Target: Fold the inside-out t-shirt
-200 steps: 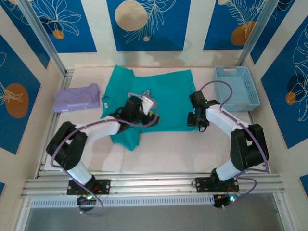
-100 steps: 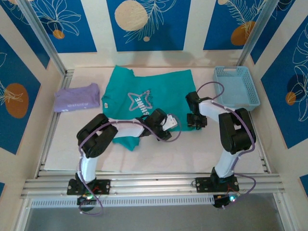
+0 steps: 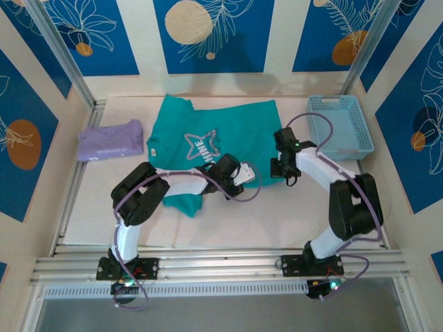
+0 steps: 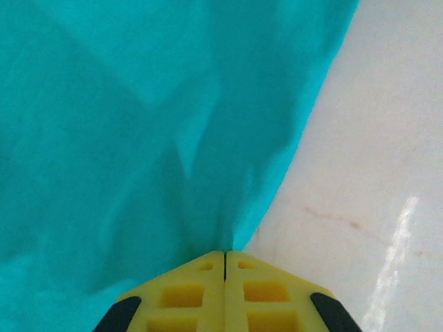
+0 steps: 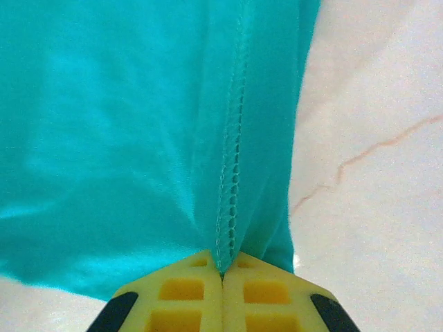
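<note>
Both our hands have just clamped shut: our left hand (image 4: 225, 257) now pinches the near hem of the teal t-shirt (image 3: 239, 128), our right hand (image 5: 221, 271) its seamed side edge. The shirt lies flat on the worktop (image 3: 228, 221), and we judge it ready to lift and fold.

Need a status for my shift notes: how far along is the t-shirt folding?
Done: the teal t-shirt lies spread out on the table. In hand: the left claw pinches its near edge, and the right claw pinches its stitched hem. Left: every fold; none is visible yet.
</note>
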You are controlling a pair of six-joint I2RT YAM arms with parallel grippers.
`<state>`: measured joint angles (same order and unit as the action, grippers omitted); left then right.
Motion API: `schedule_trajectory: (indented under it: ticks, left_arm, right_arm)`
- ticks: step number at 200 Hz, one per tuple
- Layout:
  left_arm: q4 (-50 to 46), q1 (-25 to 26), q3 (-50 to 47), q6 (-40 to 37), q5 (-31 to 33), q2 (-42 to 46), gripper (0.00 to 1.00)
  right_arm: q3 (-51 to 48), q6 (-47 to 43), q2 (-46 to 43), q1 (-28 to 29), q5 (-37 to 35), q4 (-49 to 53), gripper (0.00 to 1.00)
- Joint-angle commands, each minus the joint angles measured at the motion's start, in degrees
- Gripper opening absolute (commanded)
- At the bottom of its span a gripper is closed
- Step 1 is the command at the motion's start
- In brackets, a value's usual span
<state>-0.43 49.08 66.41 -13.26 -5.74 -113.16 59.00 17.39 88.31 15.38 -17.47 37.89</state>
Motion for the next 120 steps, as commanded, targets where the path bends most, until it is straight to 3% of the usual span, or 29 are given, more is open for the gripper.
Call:
schedule_trajectory:
  ticks: [1,41,82,105,120]
  left_arm:
    - [-4.47,-2.84,-4.99,4.93,-1.35,4.97,0.00]
    - [-3.40,-4.75,-17.46,13.45,-4.61,17.63,0.00]
    - [2.20,-4.04,-22.76,13.24,-5.08,22.46,0.00]
    - [4.60,-1.66,-20.22,10.54,-3.66,21.95,0.37]
    - [6.90,0.08,-18.23,9.11,-1.29,20.97,0.51]
  right_arm:
    - [-1.17,-2.98,-4.46,-0.20,12.63,-0.47,0.05]
    - [-2.03,-4.16,-7.13,0.11,31.35,-1.12,0.05]
    - [-4.39,-3.05,-5.77,-0.17,41.45,-4.82,0.05]
    - [-4.76,-2.52,-4.21,-0.34,42.76,-5.49,0.04]
    - [-4.98,-2.03,-4.09,-0.35,43.29,-5.90,0.04]
